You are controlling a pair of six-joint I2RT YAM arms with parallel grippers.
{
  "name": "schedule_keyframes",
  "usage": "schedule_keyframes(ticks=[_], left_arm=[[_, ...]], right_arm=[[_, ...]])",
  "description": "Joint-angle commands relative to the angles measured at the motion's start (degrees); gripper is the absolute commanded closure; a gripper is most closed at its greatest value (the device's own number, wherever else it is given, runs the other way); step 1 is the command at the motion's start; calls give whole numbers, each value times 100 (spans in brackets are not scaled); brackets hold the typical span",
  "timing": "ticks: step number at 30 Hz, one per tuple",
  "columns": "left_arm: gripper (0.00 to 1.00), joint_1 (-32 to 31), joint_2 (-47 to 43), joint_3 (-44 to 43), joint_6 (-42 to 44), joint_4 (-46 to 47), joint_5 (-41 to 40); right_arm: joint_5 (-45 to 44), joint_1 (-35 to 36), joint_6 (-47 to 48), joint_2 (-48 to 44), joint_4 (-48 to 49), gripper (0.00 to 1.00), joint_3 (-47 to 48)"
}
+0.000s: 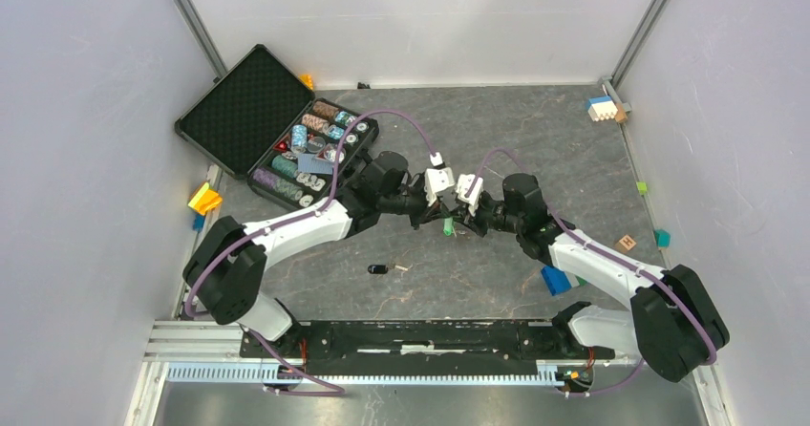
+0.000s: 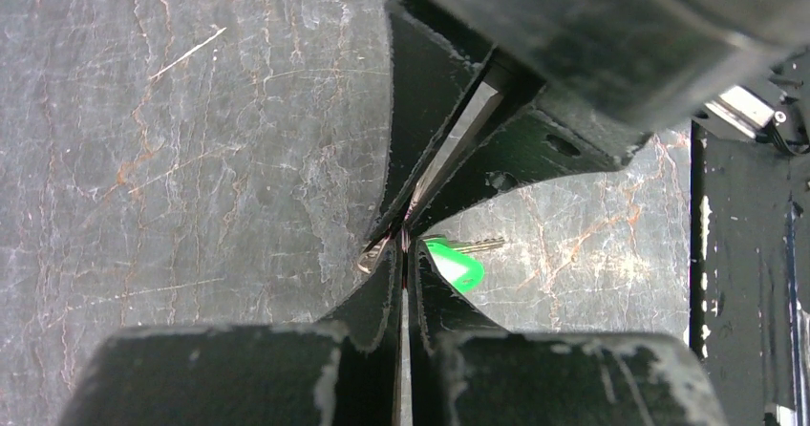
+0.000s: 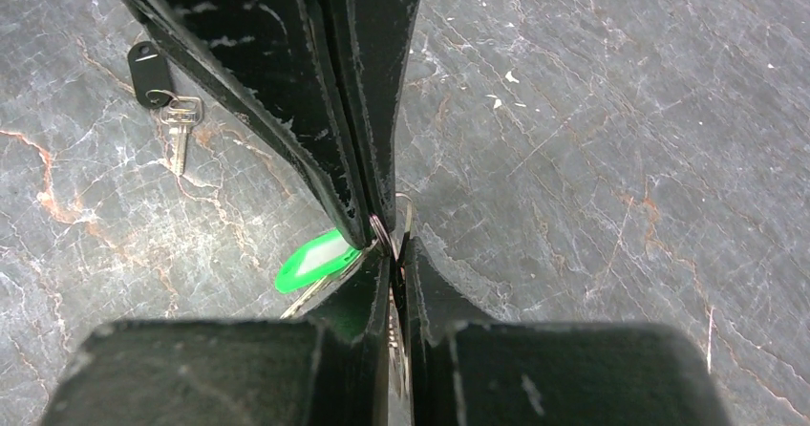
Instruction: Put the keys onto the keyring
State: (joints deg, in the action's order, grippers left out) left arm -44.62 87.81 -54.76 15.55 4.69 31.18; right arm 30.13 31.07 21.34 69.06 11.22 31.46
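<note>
On the grey marbled desk (image 1: 535, 130), the left arm (image 1: 296, 225) and the right arm (image 1: 592, 259) reach inward from the near edge and meet tip to tip above the middle. At the far left corner an open black case (image 1: 239, 111) lies with its foam-lined lid thrown back and rows of poker chips (image 1: 306, 144) in its tray. Loose toy blocks sit round the edges: a yellow-orange one (image 1: 204, 198) left of the case, a white-and-blue one (image 1: 602, 108) at the far right, and a blue one (image 1: 555, 280) beside the right arm.

The left gripper (image 2: 406, 249) has its fingers pressed fully together, their tips against the tips of the other gripper. The right gripper (image 3: 392, 259) is all but closed, with a sliver of flat metal from the keyring's small keys showing between its fingers.

The green-headed key (image 2: 457, 266) hangs in the air just beside the meeting tips, clear of the desk, its blade pointing away from them. It hangs from the ring, outside the left gripper's fingers. The black-headed key (image 3: 148, 68) lies flat on the desk, well apart, nearer the arm bases. The keyring (image 3: 379, 225) shows only as a thin wire loop right at the touching fingertips.
</note>
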Motion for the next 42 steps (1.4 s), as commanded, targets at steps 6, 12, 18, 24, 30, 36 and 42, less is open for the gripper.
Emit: schedule_keyframes(ticks=[6,12,18,24,30,36,42], left_arm=[[98,32,-568,218,963,-419,128],[98,50,-931,305,1305,-759,-316],[98,41,-1010,244,1217,-908,-452],[98,-15,-748,104,870,-773,-319],[98,-47,-408,-152,651,-632,62],[98,-47,-81,-269,605,-489,295],[98,-29,55,-307,598,-285,269]], right_arm=[[202,35,116,-100,272,100,18],[-48,40,59,-103,283,100,18],[-237,44,-3,-119,302,100,18],[-350,49,-108,-156,341,100,-1],[-226,57,-144,-97,329,100,17],[-114,57,-157,-105,349,100,9],[-24,57,-157,-112,350,100,0]])
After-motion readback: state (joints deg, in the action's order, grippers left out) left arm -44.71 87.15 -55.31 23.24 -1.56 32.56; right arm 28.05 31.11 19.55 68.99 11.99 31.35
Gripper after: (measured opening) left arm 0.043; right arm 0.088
